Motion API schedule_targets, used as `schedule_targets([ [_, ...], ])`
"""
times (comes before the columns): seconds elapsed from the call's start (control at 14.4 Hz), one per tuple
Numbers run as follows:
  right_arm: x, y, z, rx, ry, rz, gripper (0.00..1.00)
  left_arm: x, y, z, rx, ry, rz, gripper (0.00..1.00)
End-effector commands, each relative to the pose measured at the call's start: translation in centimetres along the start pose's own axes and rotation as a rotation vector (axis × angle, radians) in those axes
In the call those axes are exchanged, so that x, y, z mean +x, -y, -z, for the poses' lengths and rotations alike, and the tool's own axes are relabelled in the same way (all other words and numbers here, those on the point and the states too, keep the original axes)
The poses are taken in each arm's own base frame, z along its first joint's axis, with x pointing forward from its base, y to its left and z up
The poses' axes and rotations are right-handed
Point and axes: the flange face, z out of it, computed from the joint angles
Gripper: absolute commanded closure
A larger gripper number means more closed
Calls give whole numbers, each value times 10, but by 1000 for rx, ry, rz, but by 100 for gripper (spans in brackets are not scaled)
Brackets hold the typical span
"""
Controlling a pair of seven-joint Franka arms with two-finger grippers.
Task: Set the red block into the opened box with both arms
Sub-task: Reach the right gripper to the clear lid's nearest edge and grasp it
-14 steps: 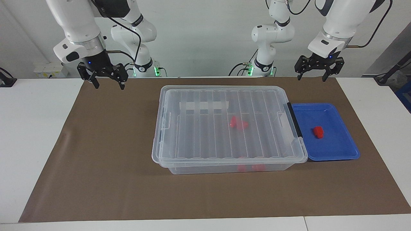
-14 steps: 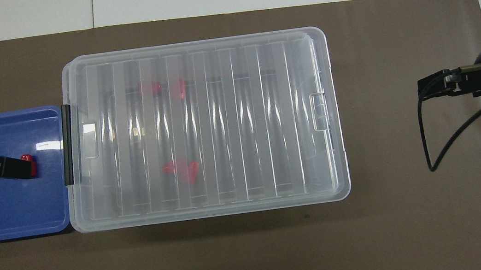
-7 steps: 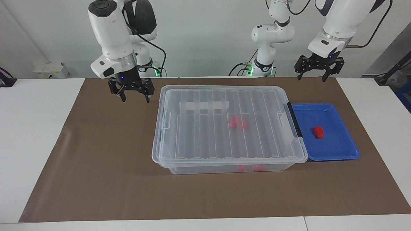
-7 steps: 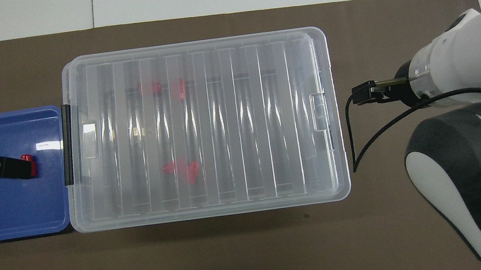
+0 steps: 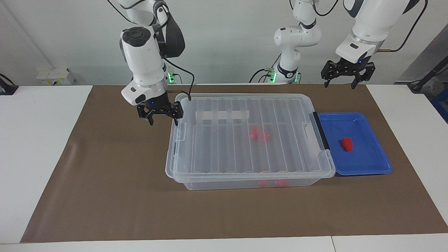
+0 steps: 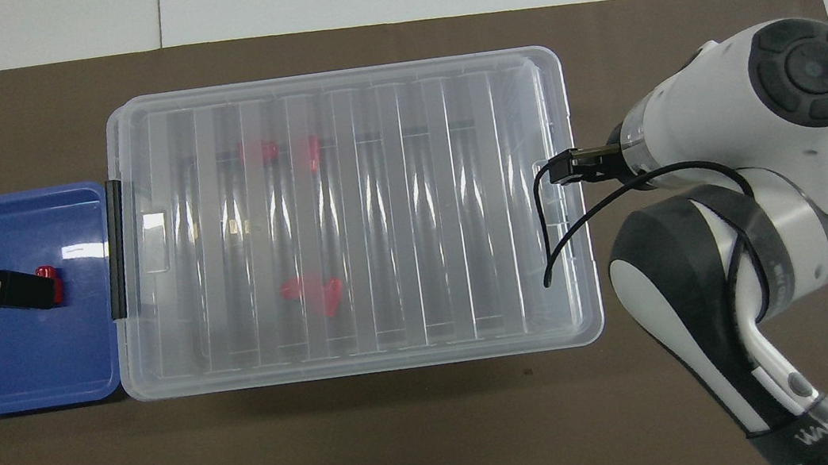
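Observation:
The red block [image 5: 347, 144] lies in the blue tray [image 5: 367, 168], half covered from above by my left gripper in the overhead view [image 6: 48, 273]. The clear box [image 5: 250, 174] [image 6: 330, 80] has its ribbed lid lying flat on it, with the black handle [image 5: 321, 130] at the tray end. My left gripper [image 5: 340, 85] hangs open and empty, high over the tray. My right gripper [image 5: 163, 123] is open and empty, well above the box's end rim toward the right arm's end of the table. In the overhead view its fingers are partly hidden under the wrist.
Other red blocks [image 5: 259, 134] [image 6: 310, 290] show through the lid inside the box. The blue tray [image 6: 34, 386] touches the box's handle end. A brown mat [image 5: 115, 196] covers the table around them.
My right arm has swung in from the mat's edge toward the box and come partway down, still above its end rim. The left arm, box and blocks have not moved.

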Motion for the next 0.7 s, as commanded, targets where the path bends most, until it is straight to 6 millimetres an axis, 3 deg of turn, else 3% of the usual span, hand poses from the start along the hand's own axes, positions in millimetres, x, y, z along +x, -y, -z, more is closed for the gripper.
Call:
schedule_targets([
  [0.0,2,-1,-10,4,-6,-22,1,-11,-2,1,19,7,7,0],
  [0.21,-1,-1,-20,2,1,-19,1,-12,9,-5,20,1,26,0],
  [0.35,-5,-2,-36,-3,17,-15,1,-9,45,-14,28,-66,83,0],
  [0.42,-7,-3,-43,-3,16,-12,1,-10,46,-23,33,-91,85,0],
  [0.63,-6,-3,-44,1,5,-13,1,-14,91,-58,52,-163,159,0],
])
